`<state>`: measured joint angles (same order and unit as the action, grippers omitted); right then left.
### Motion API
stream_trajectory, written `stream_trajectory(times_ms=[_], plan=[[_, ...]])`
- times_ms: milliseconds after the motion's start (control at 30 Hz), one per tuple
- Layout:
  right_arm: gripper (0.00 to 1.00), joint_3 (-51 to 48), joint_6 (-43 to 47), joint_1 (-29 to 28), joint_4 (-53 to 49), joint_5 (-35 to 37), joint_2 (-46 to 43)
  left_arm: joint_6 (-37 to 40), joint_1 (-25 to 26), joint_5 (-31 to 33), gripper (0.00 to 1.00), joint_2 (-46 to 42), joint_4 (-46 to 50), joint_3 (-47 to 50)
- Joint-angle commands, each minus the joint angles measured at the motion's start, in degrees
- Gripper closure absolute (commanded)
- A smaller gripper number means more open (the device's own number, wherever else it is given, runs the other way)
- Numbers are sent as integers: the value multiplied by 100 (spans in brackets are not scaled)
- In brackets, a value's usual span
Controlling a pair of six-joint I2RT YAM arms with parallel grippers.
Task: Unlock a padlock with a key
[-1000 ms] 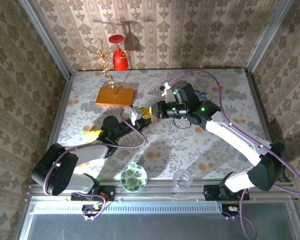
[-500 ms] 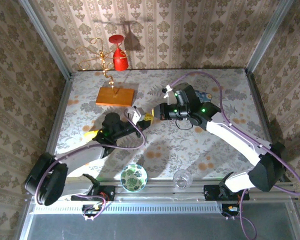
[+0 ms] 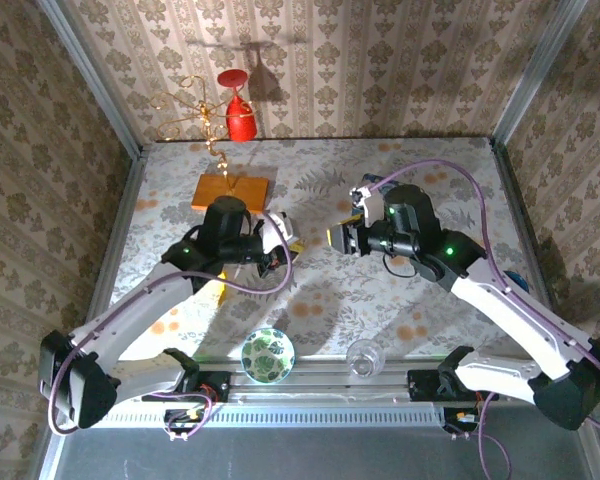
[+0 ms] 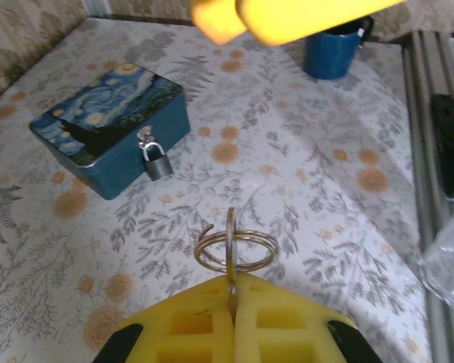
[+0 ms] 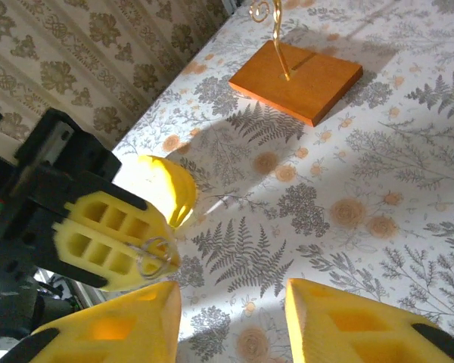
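My left gripper [image 4: 238,286] is shut on the key [image 4: 231,243], which stands edge-on between the yellow fingertips with its wire ring sticking out ahead. Beyond it, the small grey padlock [image 4: 157,161] hangs on the front of a blue painted tin [image 4: 98,136] on the table. From above, the left gripper [image 3: 285,238] faces my right gripper [image 3: 340,238] across a short gap. The right gripper [image 5: 227,321] is open with nothing between its fingers. In its own view the left gripper's fingers [image 5: 110,242] and the key's ring [image 5: 153,258] sit just ahead on the left.
A wooden base [image 3: 230,192] with a gold wire stand sits at the back left, a red cup [image 3: 240,118] behind it. A patterned bowl [image 3: 268,354] and a clear glass [image 3: 362,357] stand at the near edge. A blue mug [image 4: 331,53] stands at the right, a yellow object [image 5: 165,189] under the left arm.
The two grippers were together over the table's middle. The right one has opened and drawn back to the right; the left one has shut on the key and has turned.
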<state>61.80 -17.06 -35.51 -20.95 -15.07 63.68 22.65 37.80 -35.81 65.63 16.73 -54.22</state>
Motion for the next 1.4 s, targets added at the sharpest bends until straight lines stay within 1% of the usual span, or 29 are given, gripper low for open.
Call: stream_trajectory(times_ms=[0, 167, 300, 400, 700, 1033, 1367], plan=[[57, -98, 564, -13, 211, -219, -214, 887, -5, -362, 100, 82, 1307, -450], [56, -72, 849, -143, 65, -525, -212, 1332, 8, -421, 100, 415, 2170, -900], [56, -46, 1100, -302, -50, -573, -108, 1469, 40, -538, 100, 531, 2433, -1098], [56, 44, 1243, -407, -178, -597, -3, 1514, 58, -645, 100, 508, 2418, -1093], [57, 250, 1525, -709, -309, -1114, 350, 1546, 105, -848, 100, 495, 2357, -1034], [58, 434, 1666, -792, -325, -1475, 656, 1628, 118, -1006, 100, 434, 2488, -1021], [63, 662, 1820, -896, -522, -1534, 917, 1672, 131, -1099, 100, 416, 2517, -1006]])
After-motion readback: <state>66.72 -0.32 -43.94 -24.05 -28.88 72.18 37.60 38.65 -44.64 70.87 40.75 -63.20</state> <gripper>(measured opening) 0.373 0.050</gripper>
